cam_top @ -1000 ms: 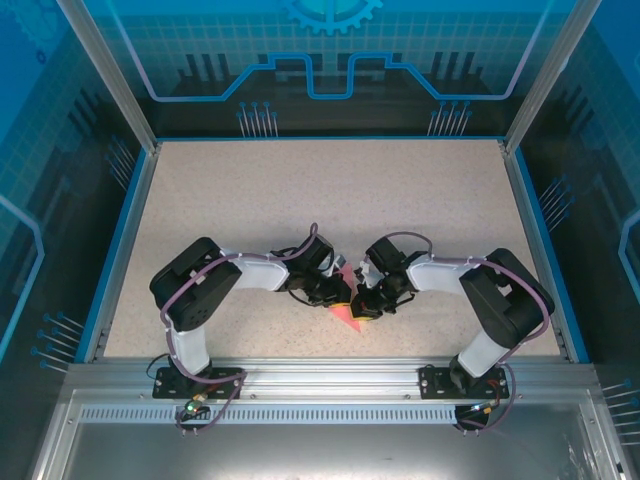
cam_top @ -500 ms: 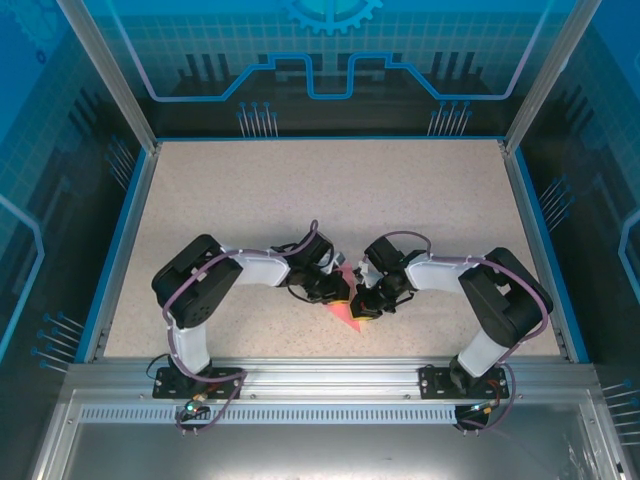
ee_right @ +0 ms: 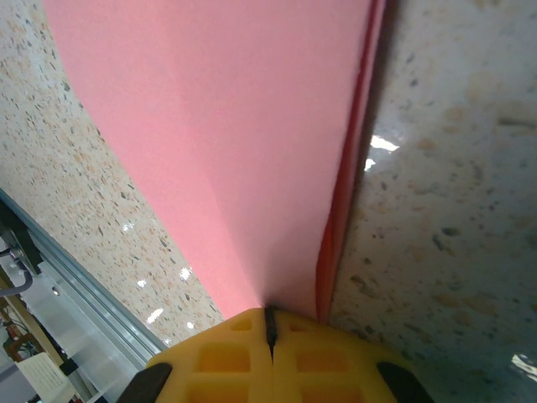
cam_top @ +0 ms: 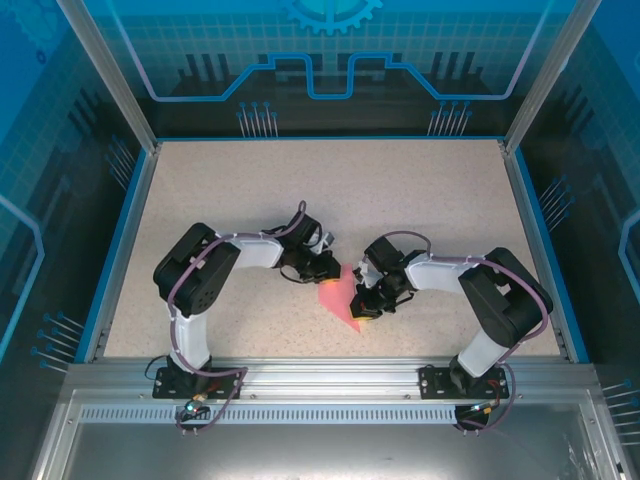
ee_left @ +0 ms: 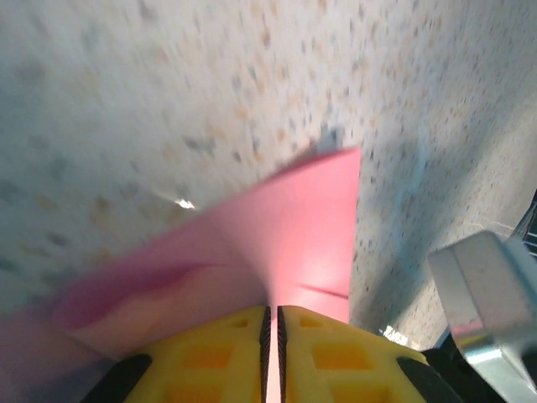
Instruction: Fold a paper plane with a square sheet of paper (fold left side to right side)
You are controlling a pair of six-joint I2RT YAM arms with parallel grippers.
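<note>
From above, just below the middle of the frame, the pink sheet of paper (cam_top: 342, 298) lies as a pointed shape on the speckled table (cam_top: 400, 190), between the two arms. The left gripper (cam_top: 328, 272) meets its upper left edge and the right gripper (cam_top: 364, 306) its lower right edge. In the left wrist view, the yellow fingers (ee_left: 218, 353) at the bottom edge stand nearly together. The paper (ee_left: 289, 227) lies under their tips and points toward the upper right of the frame. In the right wrist view, the fingers (ee_right: 226, 357) at the bottom are pressed closed on the paper (ee_right: 235, 143), which spreads up across the frame with a doubled edge on its right.
</note>
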